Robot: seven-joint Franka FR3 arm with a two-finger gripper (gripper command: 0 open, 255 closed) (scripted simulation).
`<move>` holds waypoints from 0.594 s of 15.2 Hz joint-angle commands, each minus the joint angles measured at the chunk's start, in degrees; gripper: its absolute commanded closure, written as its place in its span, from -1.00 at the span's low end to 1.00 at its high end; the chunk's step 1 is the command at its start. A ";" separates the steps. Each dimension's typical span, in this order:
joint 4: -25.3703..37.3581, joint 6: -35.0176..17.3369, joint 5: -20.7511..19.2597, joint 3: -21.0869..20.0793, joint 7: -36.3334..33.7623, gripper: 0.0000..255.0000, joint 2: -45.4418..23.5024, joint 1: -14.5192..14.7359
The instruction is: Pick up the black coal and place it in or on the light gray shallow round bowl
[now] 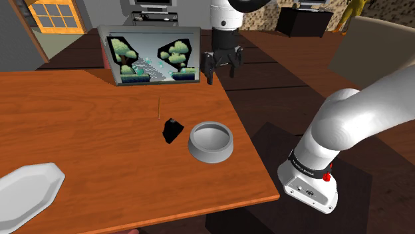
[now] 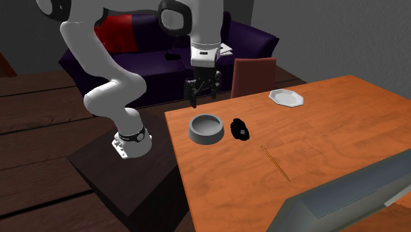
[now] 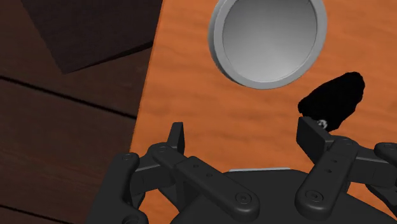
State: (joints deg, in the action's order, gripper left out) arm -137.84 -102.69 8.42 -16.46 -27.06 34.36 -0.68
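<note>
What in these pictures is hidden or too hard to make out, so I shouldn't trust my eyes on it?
- Wrist view: the end of the black coal nearest the open claw is covered by one of its fingers.
- Shoulder view: part of the white plate is cut off by the picture's edges.
- Shoulder view: the thin stick near the coal is too thin to identify.

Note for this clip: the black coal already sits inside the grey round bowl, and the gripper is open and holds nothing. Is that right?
Not quite. The black coal lies on the table beside the grey round bowl, not in it; the bowl's inside is empty, as the shoulder view shows. The gripper is indeed open and holds nothing.
</note>
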 commanded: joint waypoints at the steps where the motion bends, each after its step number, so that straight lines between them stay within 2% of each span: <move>1: 0.72 -2.79 1.12 -2.53 -4.50 -1.00 -3.05 -0.22; 5: 2.49 -8.51 2.07 -7.44 -13.19 -1.00 -9.73 -0.94; 9: 5.70 -13.96 0.97 -12.13 -22.41 -1.00 -17.75 -2.10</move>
State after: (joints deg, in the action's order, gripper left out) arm -132.83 -114.79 9.82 -27.36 -46.88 19.00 -2.40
